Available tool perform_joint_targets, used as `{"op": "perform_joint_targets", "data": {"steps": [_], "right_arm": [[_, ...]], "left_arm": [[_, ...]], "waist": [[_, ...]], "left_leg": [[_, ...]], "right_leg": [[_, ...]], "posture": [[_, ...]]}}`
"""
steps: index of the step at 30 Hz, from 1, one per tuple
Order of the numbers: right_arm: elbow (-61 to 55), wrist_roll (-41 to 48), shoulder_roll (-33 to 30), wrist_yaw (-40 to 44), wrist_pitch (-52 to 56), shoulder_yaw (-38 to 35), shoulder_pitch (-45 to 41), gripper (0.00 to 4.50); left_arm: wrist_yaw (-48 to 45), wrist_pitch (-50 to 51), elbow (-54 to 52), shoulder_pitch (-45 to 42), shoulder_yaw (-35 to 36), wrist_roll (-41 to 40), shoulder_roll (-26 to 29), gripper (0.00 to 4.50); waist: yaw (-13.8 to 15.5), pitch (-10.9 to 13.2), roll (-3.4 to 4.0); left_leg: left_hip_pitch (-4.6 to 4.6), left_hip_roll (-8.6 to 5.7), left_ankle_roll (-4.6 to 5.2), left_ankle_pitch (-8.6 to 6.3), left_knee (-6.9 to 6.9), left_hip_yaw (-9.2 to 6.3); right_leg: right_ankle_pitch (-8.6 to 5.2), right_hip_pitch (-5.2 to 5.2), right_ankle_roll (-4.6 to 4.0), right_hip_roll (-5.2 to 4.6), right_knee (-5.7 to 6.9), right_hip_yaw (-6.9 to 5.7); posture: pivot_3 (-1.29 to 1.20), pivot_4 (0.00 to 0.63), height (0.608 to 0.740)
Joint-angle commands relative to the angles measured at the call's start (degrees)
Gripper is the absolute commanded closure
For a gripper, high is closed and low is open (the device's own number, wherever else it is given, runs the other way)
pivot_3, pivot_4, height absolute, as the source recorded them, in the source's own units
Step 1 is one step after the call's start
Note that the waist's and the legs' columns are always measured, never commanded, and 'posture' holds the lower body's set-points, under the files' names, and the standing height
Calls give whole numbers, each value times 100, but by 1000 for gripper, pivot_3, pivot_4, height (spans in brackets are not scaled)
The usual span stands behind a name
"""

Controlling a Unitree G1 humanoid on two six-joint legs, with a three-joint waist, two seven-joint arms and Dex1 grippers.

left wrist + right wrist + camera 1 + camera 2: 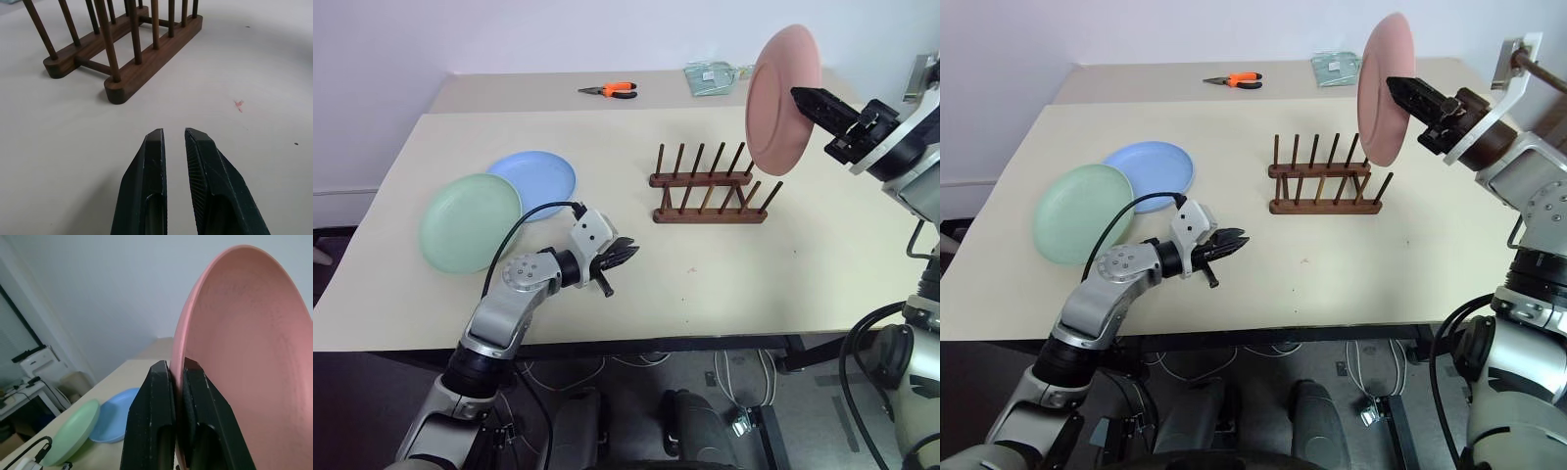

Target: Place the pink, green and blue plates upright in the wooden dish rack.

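Note:
My right gripper (801, 98) is shut on the rim of the pink plate (781, 98), holding it upright in the air above the right end of the wooden dish rack (710, 184). Every slot of the rack stands bare. The green plate (468, 221) and the blue plate (536, 180) lie flat at the table's left, the green one overlapping the blue. My left gripper (628, 254) hovers low over the table, left of and nearer than the rack, its fingers (151, 166) nearly together with nothing between them.
Orange-handled pliers (610, 90) and a clear packet (713, 76) lie on the far table behind the rack. A small red mark (238, 104) spots the tabletop near my left gripper. The table's front edge (607, 338) runs just below my left arm.

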Motion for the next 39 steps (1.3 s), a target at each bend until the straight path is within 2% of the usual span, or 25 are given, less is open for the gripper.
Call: {"op": "perform_joint_targets", "data": {"steps": [1, 9, 10, 11, 13, 14, 16, 17, 21, 23, 25, 29, 33, 39], "right_arm": [[200, -131, 45, -119, -83, -20, -196, 4477], [924, -478, 71, 21, -191, 94, -339, 4477], [930, -517, 71, 64, -243, 107, -346, 3762], [936, -660, 83, 12, -441, 134, -387, 3438], [1003, -1053, 113, -149, -997, 214, -487, 2492], [1039, -1249, 125, -201, -1297, 255, -523, 1989], [1188, -1826, 89, -311, -2135, 418, -610, 1971], [1257, -2030, 77, -349, -2425, 472, -648, 1971], [1167, -2730, -115, -388, -3605, 609, -939, 1971], [573, -2798, -197, -51, -3747, 817, -947, 1971], [-352, -2563, -203, 470, -3444, 1169, -721, 1971], [-1846, -2405, -107, 1168, -3018, 2032, 97, 1971], [-2596, -2495, 196, 1310, -2839, 2712, 687, 1971], [-2985, -2768, 397, 1477, -2872, 3327, 1255, 1971]], "left_arm": [[21, -49, -253, 23, 67, -51, 24, 3879], [55, -38, -257, 3, 47, -55, -3, 3879], [58, -33, -259, 4, 53, -59, -2, 3879], [71, -20, -260, 8, 70, -71, -9, 3879], [72, 141, -263, 23, 160, -225, -59, 3879], [88, 191, -271, 29, 184, -256, -70, 3619], [227, 258, -259, 12, 316, -342, -155, 2963], [275, 282, -259, 3, 369, -382, -189, 2491], [1577, 262, -40, -351, 1307, -289, -663, 566], [2736, 285, 246, -708, 2147, -149, -874, 566], [3913, 414, 554, -1003, 2865, 244, -798, 566], [5302, 903, 547, -1139, 3899, 604, -626, 566], [5535, 1867, -39, -885, 4210, 540, -654, 566], [5767, 3295, -1021, -382, 4985, 183, -1308, 566]], "waist": [[-1, 0, 0], [-6, 0, 1], [-6, 0, 1], [-7, 0, 1], [-8, 0, 1], [-8, 0, 1], [-7, 1, 2], [-9, 1, 2], [4, 2, 1], [2, 3, 0], [-32, 4, -2], [-121, -6, -19], [-71, 4, -38], [38, 0, -57]], "left_leg": [[0, 0, 0, 0, 0, 0], [0, 0, 0, 0, -1, 2], [0, 0, 0, 0, -1, 2], [0, 0, 0, 0, -1, 2], [0, 0, 0, 0, -1, 3], [0, 0, 0, 0, -1, 4], [-1, 0, 0, 0, -1, 4], [-1, 0, 0, 0, -1, 6], [-2, 0, 1, 1, -1, 7], [-2, 0, 1, 2, 0, 6], [-3, 3, 1, 2, 0, 6], [5, 20, 2, 2, -6, 3], [2, 17, -3, 4, -2, 3], [-2, -6, -18, 7, 19, -15]], "right_leg": [[-1, 0, -2, 0, -1, 0], [-2, -1, -4, 0, 0, 0], [-2, -1, -4, 0, 0, 0], [-2, -1, -4, 0, 0, 0], [-2, -1, -4, 1, 0, 0], [-2, -2, -4, 1, 0, 0], [0, -2, 0, 2, 0, 0], [1, -3, 2, 3, -1, 0], [6, -3, 12, 8, 0, 0], [8, -3, 15, 12, 0, -1], [8, -3, 17, 18, 1, -1], [7, -1, 19, 43, 7, -2], [8, 4, 20, 33, 13, -5], [8, 11, 19, 6, 8, -10]], "posture": [[0, 150, 740], [0, 150, 740], [0, 150, 740], [0, 150, 740], [0, 150, 740], [0, 150, 740], [0, 150, 740], [0, 150, 740], [0, 150, 740], [0, 150, 740], [0, 150, 740], [0, 150, 740], [0, 150, 740], [0, 150, 740]]}}
